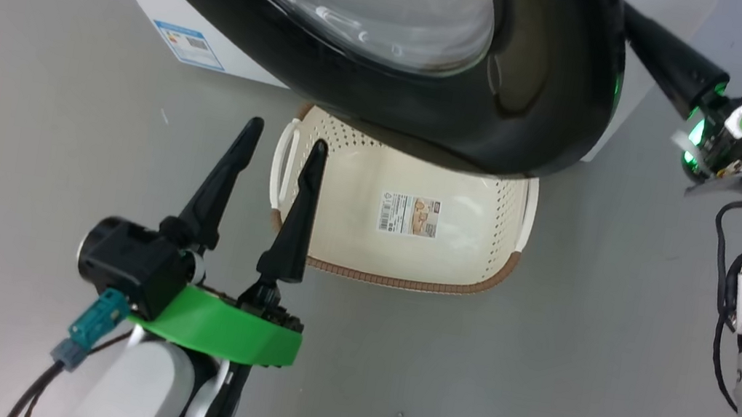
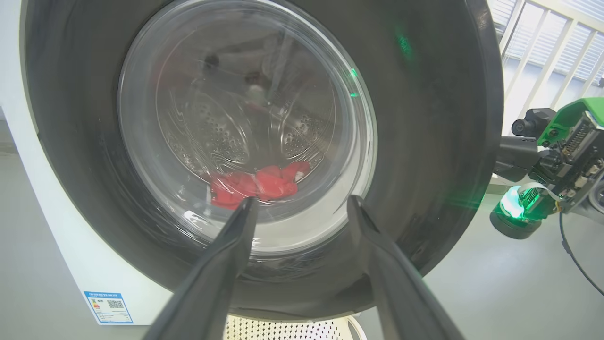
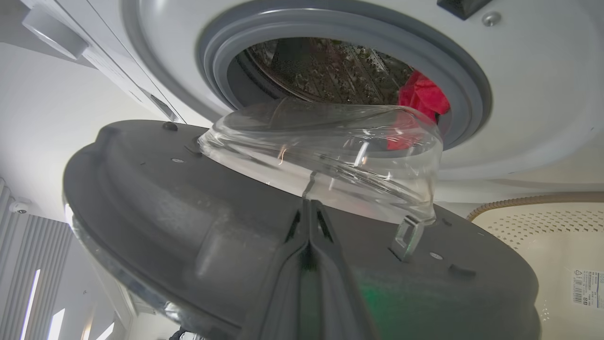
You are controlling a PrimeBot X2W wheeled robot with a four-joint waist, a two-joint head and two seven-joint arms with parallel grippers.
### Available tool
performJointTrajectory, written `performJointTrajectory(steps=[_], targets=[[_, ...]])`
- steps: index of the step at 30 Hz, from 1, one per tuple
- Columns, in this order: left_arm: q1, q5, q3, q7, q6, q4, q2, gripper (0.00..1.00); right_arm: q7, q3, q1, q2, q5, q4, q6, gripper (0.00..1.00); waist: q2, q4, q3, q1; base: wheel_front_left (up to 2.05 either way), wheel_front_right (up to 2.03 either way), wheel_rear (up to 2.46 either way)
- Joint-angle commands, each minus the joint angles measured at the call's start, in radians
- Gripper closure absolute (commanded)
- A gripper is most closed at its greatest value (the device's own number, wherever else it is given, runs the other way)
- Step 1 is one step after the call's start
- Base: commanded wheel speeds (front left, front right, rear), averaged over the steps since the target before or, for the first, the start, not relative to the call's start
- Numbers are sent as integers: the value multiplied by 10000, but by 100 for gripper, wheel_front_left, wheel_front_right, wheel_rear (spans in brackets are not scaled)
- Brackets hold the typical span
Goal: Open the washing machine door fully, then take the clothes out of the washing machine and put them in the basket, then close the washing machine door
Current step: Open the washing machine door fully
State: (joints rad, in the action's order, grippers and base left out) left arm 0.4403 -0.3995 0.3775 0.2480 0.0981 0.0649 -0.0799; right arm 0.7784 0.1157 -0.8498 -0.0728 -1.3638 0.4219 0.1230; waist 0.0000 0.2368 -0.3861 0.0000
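Currently the door [image 1: 539,116] stands part open above the basket [image 1: 404,281]; clothes [image 2: 257,186] lie in the drum. Your right claw [image 3: 309,208], shut and empty, rests against its inner face: push outward smoothly. Left claw [image 1: 287,133] gapes, empty.

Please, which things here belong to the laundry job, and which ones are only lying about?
For the job: door, washing machine, red clothes, basket.
Only there: grey floor, white bars, wall camera.
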Motion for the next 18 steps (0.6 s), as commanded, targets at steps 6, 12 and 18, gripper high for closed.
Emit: performJointTrajectory(steps=[6, 12, 18], targets=[[-460, -185, -374, 8, 181, -162, -284, 0, 199, -221, 802, 225, -157, -616, 77, 100, 0, 249, 584, 0, 0, 0, 0], [-747, -278, -389, 1, 272, -175, -316, 0, 233, -373, 1560, 225, -305, -970, 77, 100, 0, 476, 959, 0, 0, 0, 0], [-1025, -355, -419, -29, 383, -259, -374, 0, 183, -648, 2286, 225, -442, -1316, 77, 100, 0, 771, 1356, 0, 0, 0, 0]])
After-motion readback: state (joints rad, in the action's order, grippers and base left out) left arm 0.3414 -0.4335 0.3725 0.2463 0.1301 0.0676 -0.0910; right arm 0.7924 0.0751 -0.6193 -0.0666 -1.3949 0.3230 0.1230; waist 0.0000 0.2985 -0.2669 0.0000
